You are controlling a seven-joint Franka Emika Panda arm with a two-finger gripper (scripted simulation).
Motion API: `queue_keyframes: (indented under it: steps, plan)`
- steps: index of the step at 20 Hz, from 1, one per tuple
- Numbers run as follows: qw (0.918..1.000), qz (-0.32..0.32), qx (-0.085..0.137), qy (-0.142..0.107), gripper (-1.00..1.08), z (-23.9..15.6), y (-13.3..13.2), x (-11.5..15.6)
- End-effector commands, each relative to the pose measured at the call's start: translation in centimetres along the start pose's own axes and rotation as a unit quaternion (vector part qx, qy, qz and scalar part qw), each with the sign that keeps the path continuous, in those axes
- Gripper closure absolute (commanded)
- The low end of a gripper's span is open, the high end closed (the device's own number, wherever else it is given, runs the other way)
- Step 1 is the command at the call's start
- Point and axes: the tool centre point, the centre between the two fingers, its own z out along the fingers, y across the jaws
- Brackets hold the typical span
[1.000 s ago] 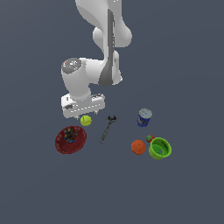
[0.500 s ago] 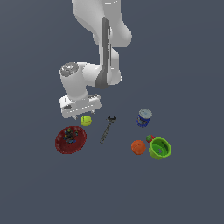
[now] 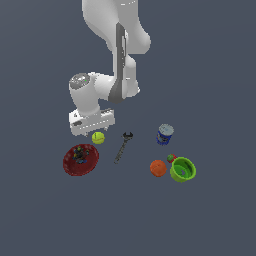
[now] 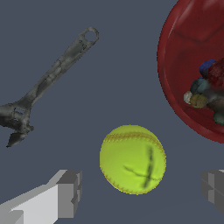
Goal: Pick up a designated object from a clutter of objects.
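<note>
Hovering over the softball (image 4: 132,159), the hand (image 4: 142,192) is sitting wide open w/ nothing held; wrist view is showing one finger (image 4: 65,192) on each side of the ball, gaps on both sides, no contact yet.

Ball is lying on the table (image 3: 210,75), just beside the dark red plate (image 3: 80,160) and near the wrench (image 3: 122,148); in the exterior view it is peeking out just under the hand's white body, towards that view's left of the clutter. Blue-white can (image 3: 164,134), orange ball (image 3: 158,168), green bowl (image 3: 182,170) and a small strawberry (image 3: 171,158) are sitting well apart, over on that view's right.

Handling, judged: ball is prob. light, felt-covered, so not slippery; somewhat springy but not fragile; round, so it is liable to roll or squirt out if pinched off-centre. Best hold is across the widest part, fingers (image 4: 215,189) meeting it level w/ its middle, approx. as they are lining up now; hand needs to be coming lower before closing.

Risks: plate rim is close to one finger's path; wrench head (image 4: 16,122) is nearer the other side but looking clear enough. Plate is carrying small dark bits (image 4: 205,94); can't tell what they are.
</note>
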Motion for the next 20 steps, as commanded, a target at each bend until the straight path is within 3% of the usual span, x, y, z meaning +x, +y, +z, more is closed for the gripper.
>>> queue_keyframes:
  steps: [1, 14, 15, 20]
  plan:
    - [1.0000, 0.000, 0.000, 0.000, -0.92, 0.7, 0.0, -0.1]
    - [1.0000, -0.001, 0.000, 0.000, -0.92, 4.5, 0.0, -0.1]
    - [1.0000, -0.001, 0.000, 0.000, 1.08, 4.5, 0.0, -0.1]
    - [1.0000, -0.001, 0.000, 0.000, 1.08, 4.5, 0.0, -0.1]
